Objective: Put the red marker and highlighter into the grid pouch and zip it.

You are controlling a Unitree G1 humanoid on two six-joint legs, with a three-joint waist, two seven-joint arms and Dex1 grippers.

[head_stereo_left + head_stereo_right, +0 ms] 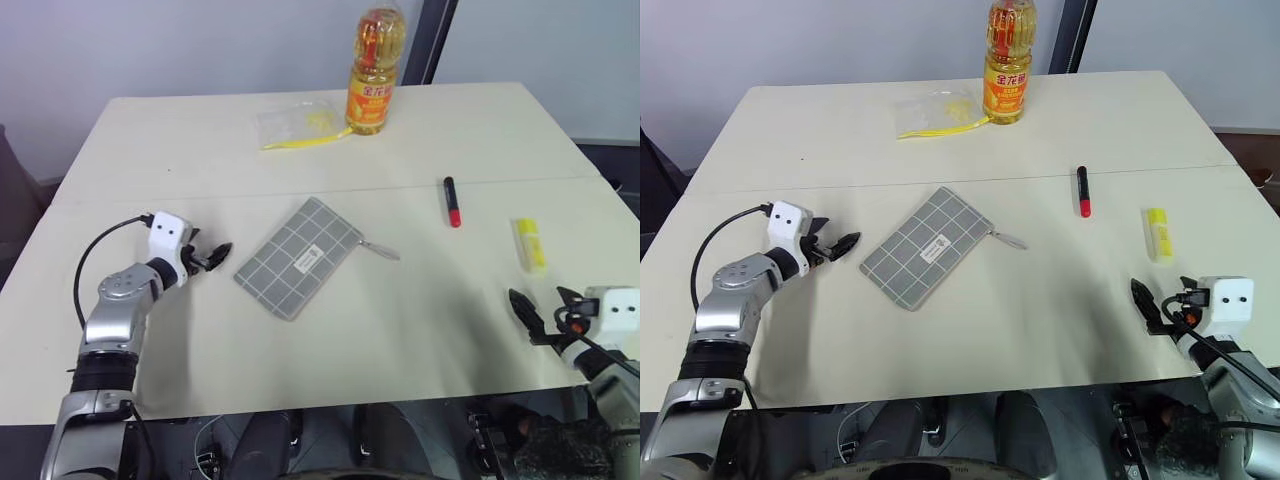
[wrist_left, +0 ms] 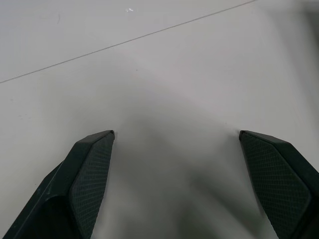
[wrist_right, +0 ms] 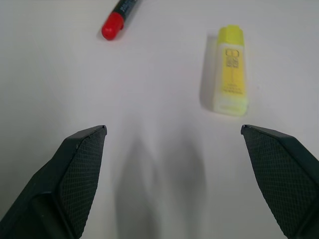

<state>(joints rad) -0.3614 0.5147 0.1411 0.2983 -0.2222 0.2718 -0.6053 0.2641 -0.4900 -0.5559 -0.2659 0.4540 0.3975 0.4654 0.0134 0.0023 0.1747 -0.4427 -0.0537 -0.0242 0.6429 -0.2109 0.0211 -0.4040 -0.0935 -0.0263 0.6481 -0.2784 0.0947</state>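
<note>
Grey white-gridded grid pouch (image 1: 298, 256) lies flat; left gripper (image 1: 213, 258) and right gripper (image 1: 541, 311) spread, empty

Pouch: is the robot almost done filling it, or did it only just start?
Only just starting. Nothing looks done: the pouch lies flat on the table, and the marker and the highlighter lie loose to its right. Nothing is in hand: the left hand is open beside the pouch, and the right hand is open short of the highlighter. Left: put both in the pouch, then zip it.
</note>
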